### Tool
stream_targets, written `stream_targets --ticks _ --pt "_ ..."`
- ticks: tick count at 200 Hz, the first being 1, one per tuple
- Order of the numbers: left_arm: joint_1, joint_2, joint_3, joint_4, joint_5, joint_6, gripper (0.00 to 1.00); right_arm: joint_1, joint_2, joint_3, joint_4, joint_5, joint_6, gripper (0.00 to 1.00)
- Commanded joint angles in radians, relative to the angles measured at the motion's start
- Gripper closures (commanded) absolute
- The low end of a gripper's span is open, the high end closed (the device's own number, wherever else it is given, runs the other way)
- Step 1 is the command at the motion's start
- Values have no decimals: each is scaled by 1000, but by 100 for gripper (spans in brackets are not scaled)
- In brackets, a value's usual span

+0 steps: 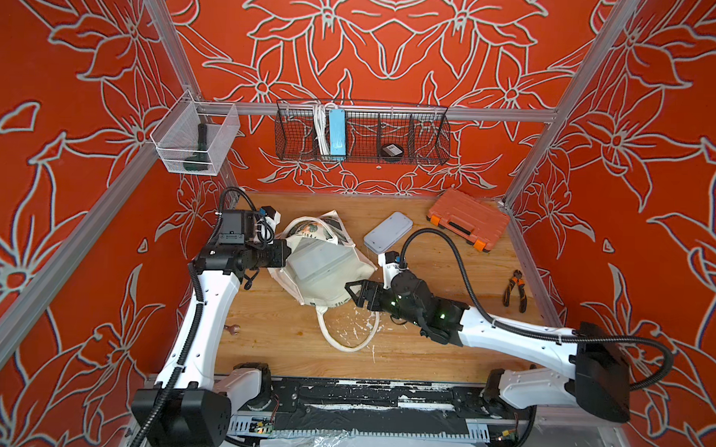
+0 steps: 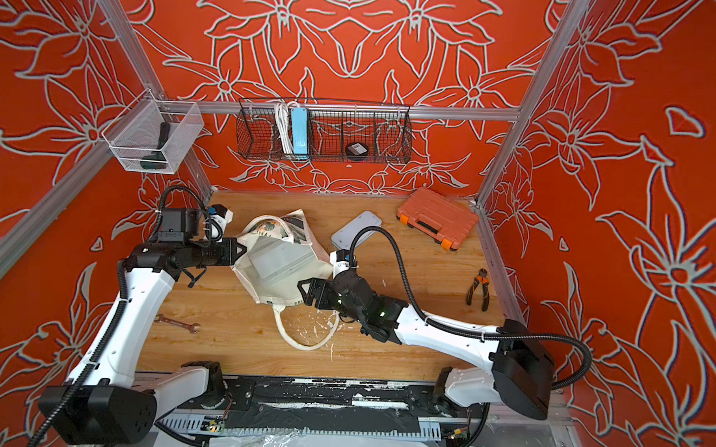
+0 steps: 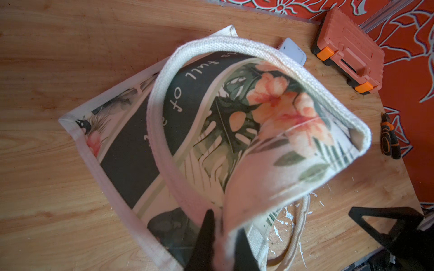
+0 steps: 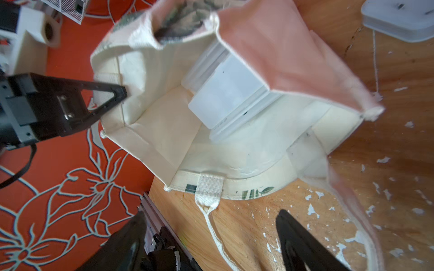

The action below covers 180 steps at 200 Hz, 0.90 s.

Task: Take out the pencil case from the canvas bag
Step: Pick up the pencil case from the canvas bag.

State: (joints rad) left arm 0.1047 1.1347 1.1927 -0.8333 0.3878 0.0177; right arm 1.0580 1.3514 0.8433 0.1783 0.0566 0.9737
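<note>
Two grippers are at the canvas bag (image 1: 325, 293), which lies on its side mid-table with its mouth toward your right arm. Your left gripper (image 3: 223, 225) is pinched tight on the bag's rim cloth at the far-left side and lifts that edge. Your right gripper (image 4: 209, 214) has its jaws spread wide with nothing between them, well above the table just short of the mouth.

The pencil case (image 4: 227, 93) is inside the bag, a pale translucent box resting on the lower wall. Its far end is hidden under the drooping upper flap. The left wrist view shows none of it, but does show the printed panel, where "full of" is all you can read.

In one top view your left arm hides most of the wrench (image 2: 176, 322). A flat white case (image 1: 388, 233) lies behind the bag, and the right arm's cable crosses it in a top view. One white handle loop (image 1: 343, 348) trails on the wood toward you.

The wooden tabletop (image 1: 426, 345) is flecked with white paint near that loop. An orange tool case (image 1: 467, 218) sits at the far right corner, and pliers (image 1: 517, 289) lie by the right edge. The walls (image 1: 395, 49) are red with pale flower outlines and have aluminium rails. A wire basket (image 1: 433, 133) on the back rail holds a blue power strip (image 1: 337, 133) and a round black item too small to identify. A mesh bin (image 1: 211, 145) holds a dark object you can't make out.
</note>
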Motion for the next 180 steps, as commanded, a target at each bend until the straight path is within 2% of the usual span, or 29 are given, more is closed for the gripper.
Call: stream_targets --ticks 1,63,137,180 --pt "5 -7 42 7 57 -19 100 30 40 60 41 26 -7 16" --pt "4 -10 42 -3 72 -21 100 77 176 125 103 38 43 20" --pt "5 -24 26 7 105 -54 100 88 310 239 42 152 169 28" --pt "5 -31 21 11 106 -58 100 90 378 266 37 169 242 32"
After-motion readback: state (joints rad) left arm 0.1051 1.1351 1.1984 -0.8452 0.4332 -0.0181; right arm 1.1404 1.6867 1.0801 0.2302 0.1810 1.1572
